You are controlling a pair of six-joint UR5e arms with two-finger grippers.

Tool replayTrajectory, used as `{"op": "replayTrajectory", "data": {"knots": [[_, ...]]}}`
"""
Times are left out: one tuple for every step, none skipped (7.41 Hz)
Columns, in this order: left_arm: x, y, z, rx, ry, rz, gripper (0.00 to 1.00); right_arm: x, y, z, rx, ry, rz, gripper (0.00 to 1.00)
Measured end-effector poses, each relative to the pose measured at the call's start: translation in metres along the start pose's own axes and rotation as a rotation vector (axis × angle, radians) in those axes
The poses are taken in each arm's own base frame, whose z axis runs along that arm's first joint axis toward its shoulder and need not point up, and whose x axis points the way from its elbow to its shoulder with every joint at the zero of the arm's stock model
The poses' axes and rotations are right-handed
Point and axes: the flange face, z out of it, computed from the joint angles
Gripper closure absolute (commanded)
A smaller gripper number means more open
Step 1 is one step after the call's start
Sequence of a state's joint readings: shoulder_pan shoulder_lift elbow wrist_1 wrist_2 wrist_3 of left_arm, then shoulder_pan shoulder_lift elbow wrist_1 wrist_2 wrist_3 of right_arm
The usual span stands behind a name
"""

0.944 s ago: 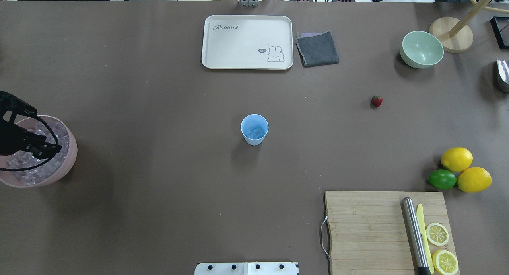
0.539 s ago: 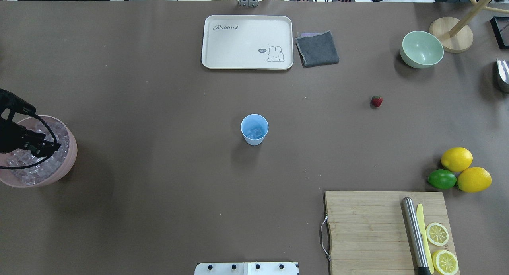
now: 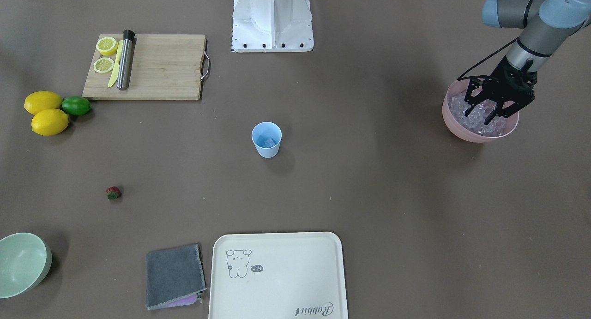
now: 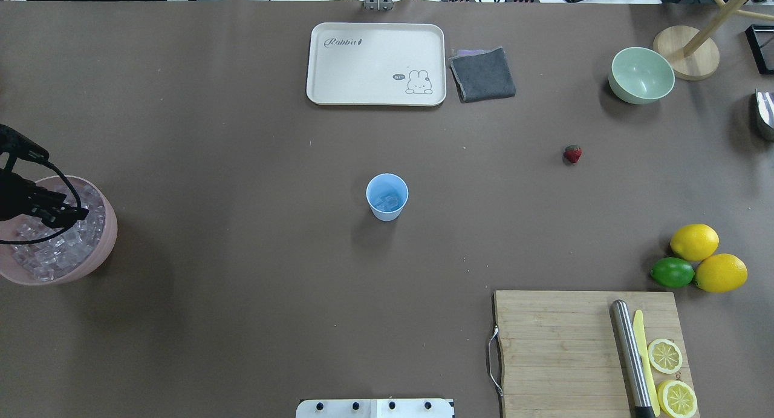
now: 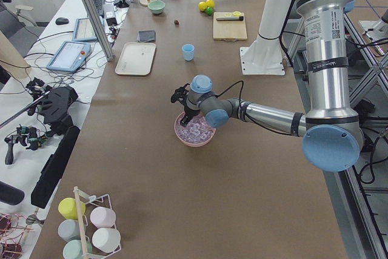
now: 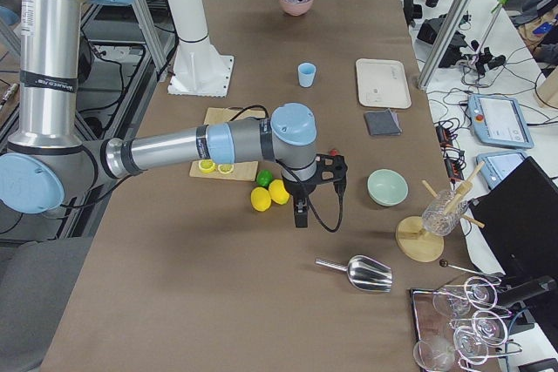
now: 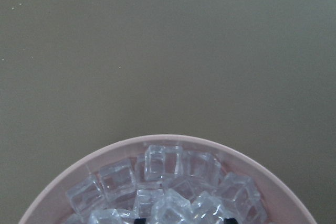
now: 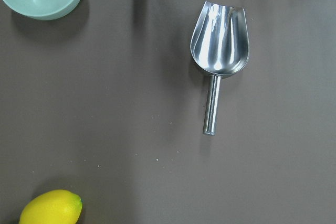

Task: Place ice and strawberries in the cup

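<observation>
The light-blue cup (image 4: 387, 196) stands mid-table with a few cubes of ice inside it. More ice (image 4: 54, 254) fills the pink bowl (image 4: 107, 236) at the table's left end. My left gripper (image 3: 488, 113) is open over that bowl, its fingertips just above the cubes; the left wrist view shows ice (image 7: 173, 182) between the wide-set tips. The strawberry (image 4: 572, 153) lies alone on the table, right of the cup. My right gripper (image 6: 301, 213) appears only in the exterior right view, hanging by the lemons, and it is open.
A cream tray (image 4: 375, 64), a grey cloth (image 4: 482, 73) and a pale green bowl (image 4: 641, 74) line the far side. Two lemons (image 4: 694, 241), a lime (image 4: 672, 272) and a cutting board (image 4: 556, 345) with tools sit near right. A metal scoop (image 8: 219, 40) lies under the right wrist.
My left gripper has drifted a little toward the far-left part of the pink bowl. The cup and the strawberry have not moved.
</observation>
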State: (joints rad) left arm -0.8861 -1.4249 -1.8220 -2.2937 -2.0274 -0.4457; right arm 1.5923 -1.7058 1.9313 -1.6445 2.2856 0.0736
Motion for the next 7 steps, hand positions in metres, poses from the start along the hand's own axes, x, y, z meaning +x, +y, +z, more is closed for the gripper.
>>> {"op": "replayTrajectory", "data": {"knots": [[-0.0003,-0.0038,0.0038,0.001,0.0,0.002,0.4,0.0001,0.0,0.0001,0.0,0.0,0.0,0.0],[-0.0001,-0.0059,0.0052,0.003,0.001,0.003,0.4,0.0003,0.0,0.0004,-0.001,0.0,0.001,0.0],[0.0005,-0.0068,0.0058,0.003,0.002,0.003,0.41,0.0004,0.0,0.0005,-0.001,0.0,0.001,0.0],[0.0009,-0.007,0.0062,0.003,0.002,0.003,0.58,0.0004,0.0,0.0005,-0.001,0.0,0.001,0.0],[0.001,-0.0068,0.0064,0.002,0.002,0.003,0.74,0.0005,0.0,0.0005,-0.001,0.0,0.001,0.0],[0.001,-0.0065,0.0064,0.002,0.003,0.003,0.86,0.0005,0.0,0.0006,-0.001,0.0,0.001,0.0],[0.0009,-0.0059,0.0061,0.002,0.003,0.004,0.93,0.0005,0.0,0.0006,-0.001,0.0,0.001,0.0]]}}
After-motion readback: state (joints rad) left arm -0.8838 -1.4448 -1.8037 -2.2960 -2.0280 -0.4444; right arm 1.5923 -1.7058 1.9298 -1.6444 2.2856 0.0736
